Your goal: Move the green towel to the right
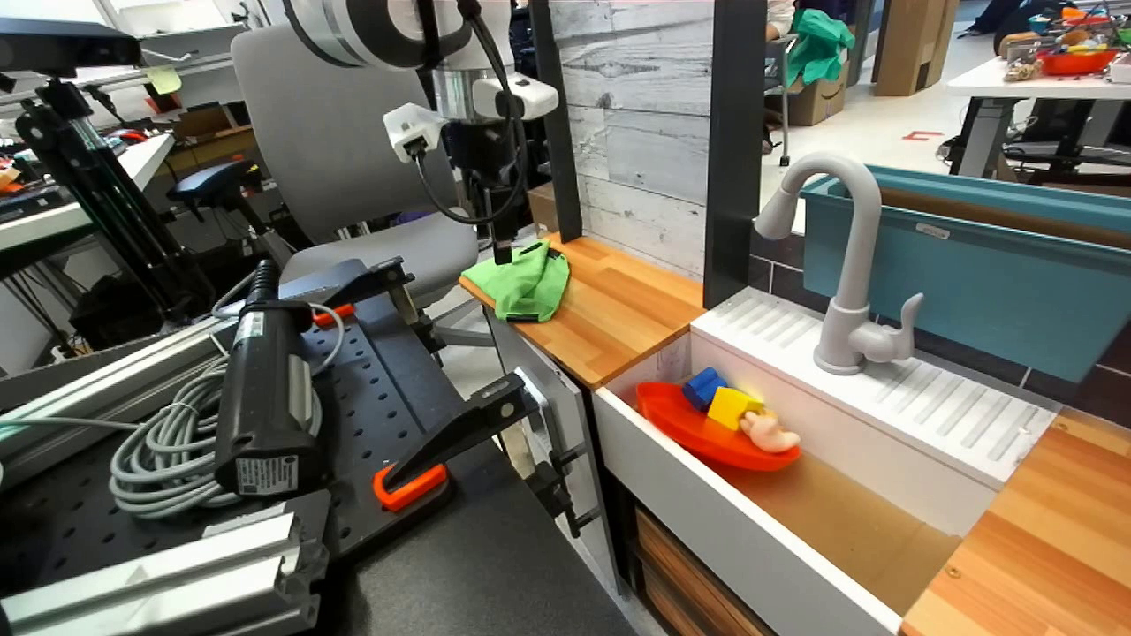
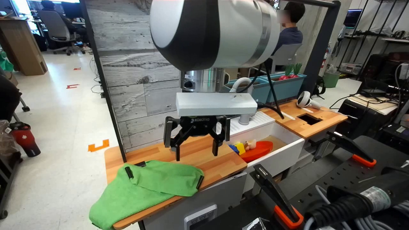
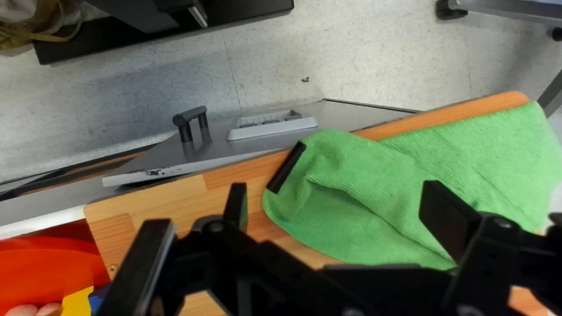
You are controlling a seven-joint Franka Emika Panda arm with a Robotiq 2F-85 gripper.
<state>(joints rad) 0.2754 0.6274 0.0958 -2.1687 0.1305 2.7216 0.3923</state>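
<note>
The green towel (image 2: 153, 182) lies crumpled on the wooden counter at its end and hangs a little over the edge. It has dark strips on its border. It also shows in an exterior view (image 1: 523, 284) and in the wrist view (image 3: 364, 206). My gripper (image 2: 196, 154) is open and empty, with its fingers pointing down. It hangs above the counter, apart from the towel. In the wrist view the towel lies below and between the spread fingers (image 3: 336, 193). In an exterior view the gripper (image 1: 503, 254) appears just over the towel's far part.
The wooden counter (image 1: 632, 291) meets a white sink (image 1: 698, 495) holding a red boat-shaped dish (image 1: 707, 446) with a blue and a yellow block. A faucet (image 1: 853, 265) stands behind it. A grey-white wood panel (image 2: 137, 73) rises along the counter's back.
</note>
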